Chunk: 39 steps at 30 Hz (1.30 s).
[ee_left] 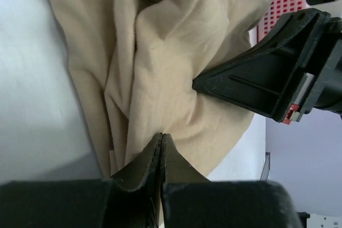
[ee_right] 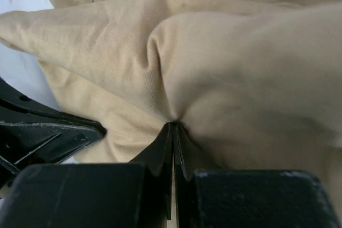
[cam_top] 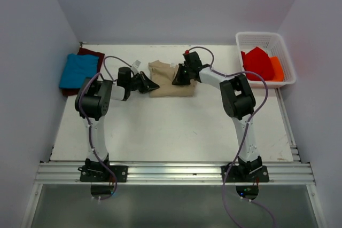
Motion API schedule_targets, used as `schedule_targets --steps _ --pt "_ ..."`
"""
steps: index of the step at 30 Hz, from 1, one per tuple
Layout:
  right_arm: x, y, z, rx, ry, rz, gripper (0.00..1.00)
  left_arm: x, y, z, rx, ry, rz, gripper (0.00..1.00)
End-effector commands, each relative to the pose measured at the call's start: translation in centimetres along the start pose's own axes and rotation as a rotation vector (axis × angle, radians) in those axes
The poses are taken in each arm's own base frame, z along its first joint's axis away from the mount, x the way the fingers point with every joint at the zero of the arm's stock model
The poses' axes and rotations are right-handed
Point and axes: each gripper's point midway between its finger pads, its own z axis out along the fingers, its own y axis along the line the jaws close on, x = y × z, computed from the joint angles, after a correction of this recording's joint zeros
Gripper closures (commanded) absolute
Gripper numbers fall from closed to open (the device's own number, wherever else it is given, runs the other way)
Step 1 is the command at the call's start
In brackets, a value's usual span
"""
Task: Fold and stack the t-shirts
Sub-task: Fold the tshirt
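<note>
Cloth is lying centrally in the top view: a crumpled tan soft t-shirt (cam_top: pixel 171 85), with the left gripper (cam_top: pixel 152 85) just inside its left edge and right gripper (cam_top: pixel 176 80) at its middle. A bright blue folded t-shirt (cam_top: pixel 79 70) is sitting on a dark maroon t-shirt (cam_top: pixel 92 53) far left. Left wrist: the jaws are pinching tan fabric, fully closed. Right wrist: the jaws are clamping a puckered tan fold, fully closed.

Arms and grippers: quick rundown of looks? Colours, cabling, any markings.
Left arm and right arm match: white links, bulky black joint housings, black base plates, a thin purple cable looping along each. Left gripper and right gripper: black, triangular fingers tapering to thin tips. Small red part on the right one.
</note>
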Motion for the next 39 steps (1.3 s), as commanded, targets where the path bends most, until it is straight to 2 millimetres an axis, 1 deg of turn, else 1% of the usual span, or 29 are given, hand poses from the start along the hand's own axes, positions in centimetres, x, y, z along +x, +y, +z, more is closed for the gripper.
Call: schedule_targets --steps 1,2,3,4,5,6,7,8,9,10,11,12,13,14,15,19,21,25,27,28,29,30,31,32,33,34,35,38,39 --pt "4.7 -4.4 -1.6 0.176 0.061 -0.046 1.0 5.6 2.3 -1.8 -0.158 0.068 -0.038 0.98" --pt "6.6 -4.7 -2.4 0.183 0.079 -0.058 1.0 6.4 1.6 -2.4 -0.16 0.069 -0.032 0.99" --pt "7.5 -4.8 -2.9 0.187 0.086 -0.07 1.0 8.9 2.6 -3.5 -0.202 0.095 -0.06 1.0" --pt "9.7 -6.0 -3.3 0.215 0.121 -0.082 1.0 9.9 1.2 -4.0 -0.193 0.101 -0.037 1.0" --pt "10.4 -4.6 -4.5 0.197 0.117 -0.116 1.0 11.1 1.0 -4.6 -0.205 0.112 -0.032 1.0" --pt "11.3 -4.6 -5.0 0.202 0.123 -0.131 1.0 13.6 2.1 -6.0 -0.265 0.135 -0.048 1.0" --pt "14.0 -5.1 -5.8 0.228 0.159 -0.159 1.0 14.4 -0.1 -6.6 -0.243 0.134 0.002 1.0" --pt "15.0 -4.9 -6.5 0.231 0.166 -0.175 1.0 15.4 -0.7 -7.3 -0.249 0.136 0.021 1.0" --pt "14.9 -3.7 -7.9 0.207 0.136 -0.195 1.0 18.1 -0.1 -8.5 -0.298 0.171 0.033 1.0" --pt "17.2 -4.2 -8.5 0.227 0.161 -0.217 1.0 17.8 -2.2 -9.2 -0.264 0.136 0.067 1.0" --pt "17.9 -4.1 -9.1 0.23 0.163 -0.225 1.0 18.5 -2.7 -9.8 -0.26 0.136 0.081 1.0" --pt "17.8 -3.2 -10.2 0.211 0.141 -0.229 1.0 20.0 -2.5 -10.7 -0.281 0.16 0.086 1.0" --pt "19.1 -3.8 -10.7 0.223 0.156 -0.219 1.0 19.6 -3.7 -11.2 -0.254 0.136 0.102 1.0" --pt "19.3 -3.8 -11.1 0.224 0.152 -0.215 1.0 19.6 -3.9 -11.5 -0.255 0.129 0.106 1.0" --pt "19.3 -3.8 -11.4 0.227 0.145 -0.216 1.0 19.7 -3.5 -12.0 -0.279 0.126 0.105 1.0" --pt "19.0 -3.7 -12.1 0.233 0.13 -0.241 1.0 18.4 -4.1 -12.3 -0.296 0.082 0.129 1.0" --pt "18.6 -2.9 -12.3 0.207 0.123 -0.257 1.0 17.9 -5.2 -12.1 -0.268 0.076 0.136 1.0" --pt "15.9 -0.3 -12.6 0.168 0.063 -0.297 1.0 15.8 -6.8 -11.9 -0.267 0.016 0.184 1.0" --pt "15.2 0.1 -12.2 0.176 0.063 -0.311 1.0 15.0 -7.4 -11.6 -0.268 0.004 0.196 1.0" --pt "14.0 0.9 -12.1 0.184 0.041 -0.321 1.0 14.9 -7.3 -11.4 -0.27 0.011 0.204 1.0" --pt "14.0 0.5 -11.3 0.208 0.056 -0.324 1.0 14.6 -7.7 -11.1 -0.262 0.008 0.211 1.0" --pt "13.7 0.4 -10.8 0.224 0.057 -0.327 1.0 14.6 -7.3 -10.8 -0.277 0.014 0.21 1.0" --pt "12.4 1.2 -10.5 0.228 0.04 -0.331 1.0 14.4 -7.2 -10.7 -0.285 0.013 0.21 1.0" --pt "12.2 1.3 -10.1 0.233 0.047 -0.334 1.0 14.2 -7.4 -10.5 -0.284 0.013 0.212 1.0" --pt "12.5 0.6 -9.0 0.259 0.067 -0.334 1.0 14.3 -7.9 -10.4 -0.258 0.019 0.213 1.0" --pt "11.6 1.1 -8.7 0.259 0.056 -0.331 1.0 14.4 -8.1 -10.4 -0.249 0.02 0.201 1.0" --pt "11.6 0.9 -8.2 0.264 0.068 -0.324 1.0 14.3 -8.3 -10.5 -0.248 0.019 0.201 1.0" --pt "11.3 0.5 -7.1 0.275 0.076 -0.308 1.0 14.1 -9.2 -11.2 -0.231 0.005 0.201 1.0" --pt "11.3 0.0 -6.7 0.283 0.083 -0.295 1.0 13.9 -10.1 -11.8 -0.214 -0.01 0.199 1.0"
